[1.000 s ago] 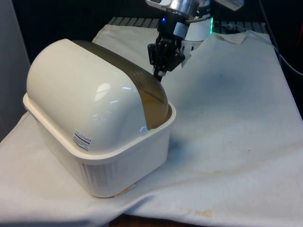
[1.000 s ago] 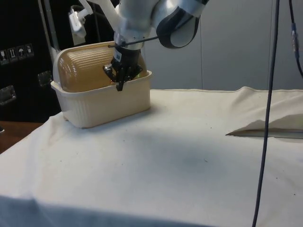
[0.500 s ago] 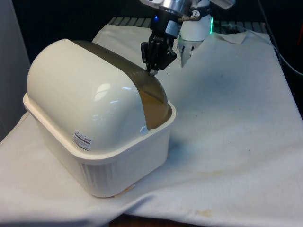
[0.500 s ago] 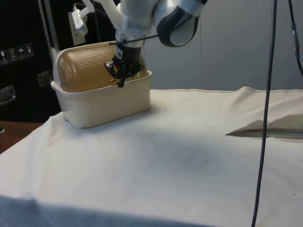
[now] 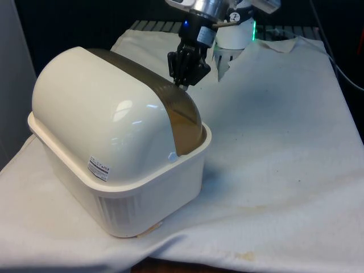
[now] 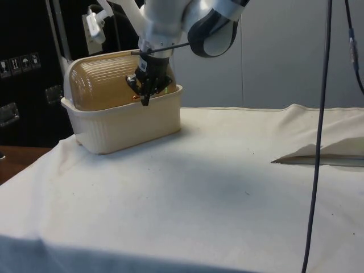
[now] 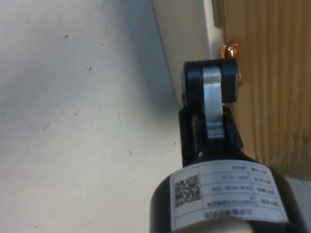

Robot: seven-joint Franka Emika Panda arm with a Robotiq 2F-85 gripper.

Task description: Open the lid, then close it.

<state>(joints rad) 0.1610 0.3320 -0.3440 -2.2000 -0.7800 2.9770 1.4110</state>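
Observation:
A cream bread box (image 5: 114, 148) stands on the white cloth at the front view's left, with its back to that camera. Its brown see-through roll lid (image 5: 183, 116) is down over the far opening. In the side view the ribbed lid (image 6: 99, 85) covers the box (image 6: 125, 122). My black gripper (image 5: 182, 84) hangs at the lid's lower part, just above the box rim, fingers together and pointing down. A small copper knob (image 7: 230, 50) on the lid sits right beside my fingertips (image 7: 212, 73). That knob (image 6: 135, 97) is just beside the gripper (image 6: 144, 102), and nothing sits between the fingers.
The cloth is bunched at the table's far end (image 5: 273, 42) and folded into a ridge (image 6: 318, 160) in the side view. A black cable (image 6: 317, 142) hangs down there. The box's base (image 5: 142, 227) sits near the table's near edge.
The gripper rose a little and shifted towards the front view's left, closer to the lid. The lid and box have not moved.

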